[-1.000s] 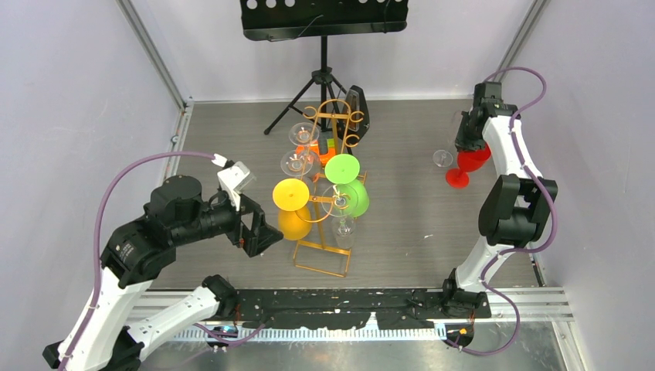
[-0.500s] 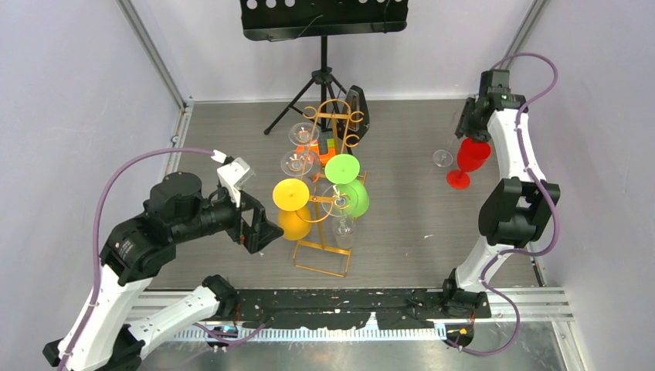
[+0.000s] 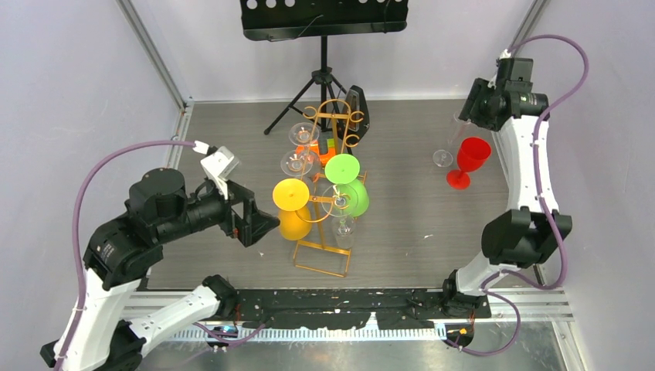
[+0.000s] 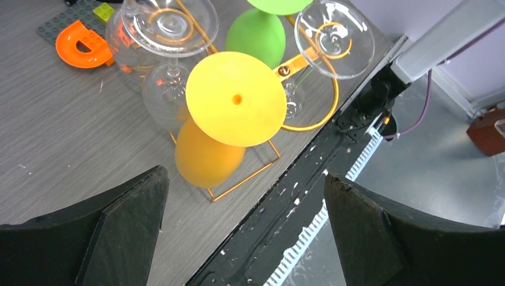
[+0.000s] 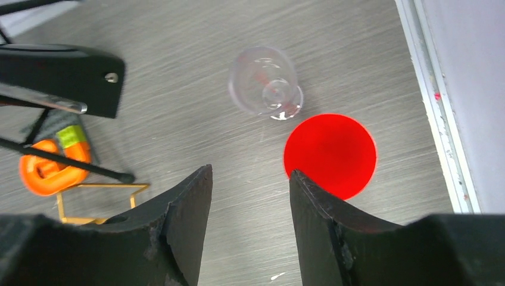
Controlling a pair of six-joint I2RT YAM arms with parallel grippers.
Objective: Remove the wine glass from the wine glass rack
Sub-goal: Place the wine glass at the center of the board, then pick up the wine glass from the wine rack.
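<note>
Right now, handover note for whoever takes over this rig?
Left gripper: open, empty, facing the yellow plastic wine glass hanging on the gold wire wine glass rack.
Right gripper: open, empty, above the red plastic wine glass.
Done: red glass stands on the grey table, a clear glass beside it.
Left: yellow, a green wine glass and clear glasses hang on the rack.

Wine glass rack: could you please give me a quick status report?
Left gripper open, empty, facing yellow glass hanging on wine glass rack. Right gripper open, empty; red glass stands free on table. A clear glass stands near it.
</note>
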